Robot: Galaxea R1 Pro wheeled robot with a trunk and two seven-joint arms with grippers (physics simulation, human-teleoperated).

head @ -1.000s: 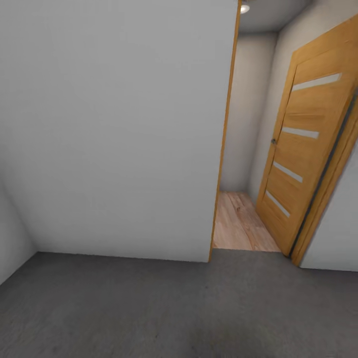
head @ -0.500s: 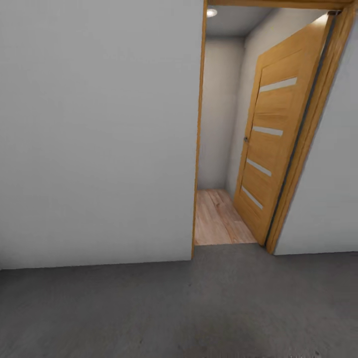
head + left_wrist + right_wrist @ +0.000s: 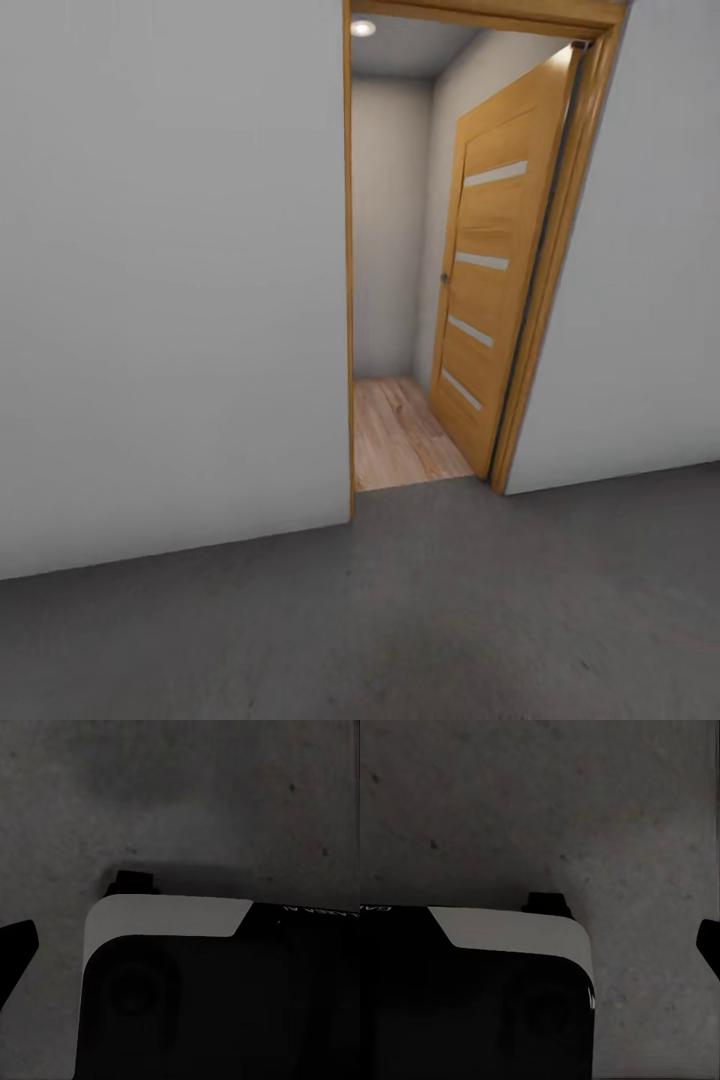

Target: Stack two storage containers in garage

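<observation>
Head view: robot stands on the dark grey speckled concrete floor of the garage, facing a plain white wall w/ a doorway. An oak-coloured wooden door w/ four pale glass slits hangs swung inward into the passage beyond, beside its matching wooden frame. Past the threshold lies a strip of light wood-plank flooring, a narrow white passage, and a round ceiling spotlight above. No orange-red bins visible here, so where the two containers sit can't be read from this moment.

Left wrist view: looks down along the arm at grey concrete; a dark body w/ a pale grey curved panel, prob. part of the robot's own base, takes up the lower part. A black tip shows at one edge, maybe a finger, but too little to judge – can't tell if the left hand is released or clenched.

Right wrist view: much the same – concrete, a pale panel on a dark body, a black sliver at the edge. Right hand's state can't be told either.

Handling, as a guess: thin-walled open bins should be light but flexy; ribbed sides give some friction. Best taken by pinching a rim at mid-length of a wall, or w/ both hands on opposite walls, kept level.
</observation>
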